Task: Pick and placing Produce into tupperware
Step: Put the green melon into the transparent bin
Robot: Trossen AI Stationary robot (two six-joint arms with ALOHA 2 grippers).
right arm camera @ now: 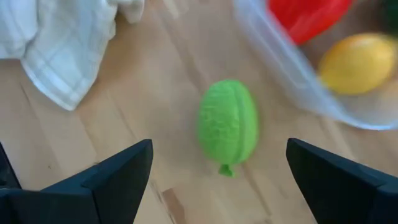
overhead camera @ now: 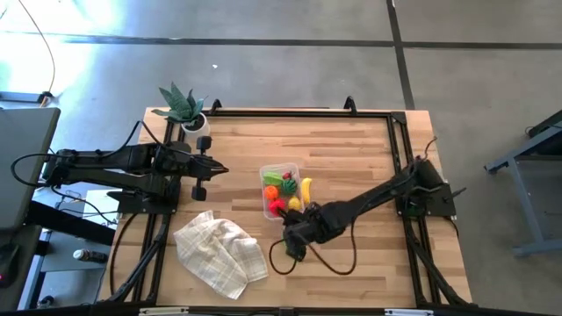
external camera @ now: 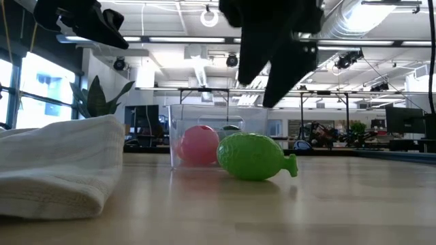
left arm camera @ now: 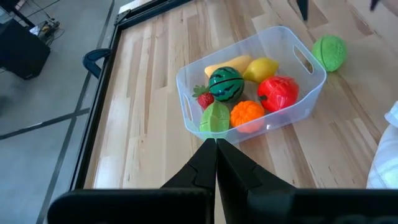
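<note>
One bench (overhead camera: 351,158): pale wood planks, dark frame along its edges.
Arms: two, dark; the left one waits at the bench's left edge near the plant, the right one reaches in from the right edge toward the middle.
Cloth (overhead camera: 219,250): one, white with a faint check, crumpled at the front of the bench, left of the right gripper.
Plant (overhead camera: 182,105): one, spiky green leaves in a white pot, at the far left corner.
Tupperware (left arm camera: 311,93): one clear rectangular tub, rounded corners, slot handles at both ends, mid-bench.
Produce in tub, count six: yellow lemon (left arm camera: 261,69), dark green striped melon (left arm camera: 225,84), red pepper-like piece (left arm camera: 278,93), orange (left arm camera: 247,115), small red strawberry (left arm camera: 203,98), light green ridged piece (left arm camera: 215,118).
Produce outside tub, count two: yellow banana; green fruit (right arm camera: 227,124), bright green, textured skin with a seam and a small stem nub; lies on the bench just beside the tub's end, not touching it.
Right gripper (right arm camera: 219,171): released, jaws spread wide, above the green fruit, no contact.
Left gripper (left arm camera: 216,155): clenched, empty, fingertips together.
</note>
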